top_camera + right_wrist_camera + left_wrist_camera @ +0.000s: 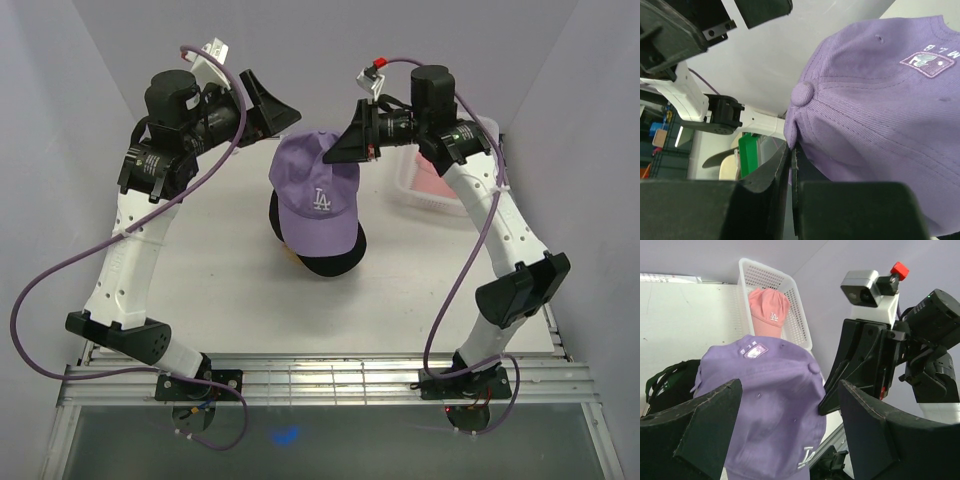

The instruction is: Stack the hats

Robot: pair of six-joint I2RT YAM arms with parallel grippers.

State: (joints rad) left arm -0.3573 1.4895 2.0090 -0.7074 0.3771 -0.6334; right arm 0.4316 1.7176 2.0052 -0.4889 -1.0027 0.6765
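The right gripper [791, 165], pinched shut on the crown of the lavender hat [318, 195], holds it over the dark hats [338, 264] mid-table — seemingly to set it atop — while the left gripper [790, 385] stands wide open

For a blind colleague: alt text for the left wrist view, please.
A lavender cap fills the foreground between the left arm's open fingers, its edge pinched by the right fingers. Behind, a pink cap lies in a white mesh basket.
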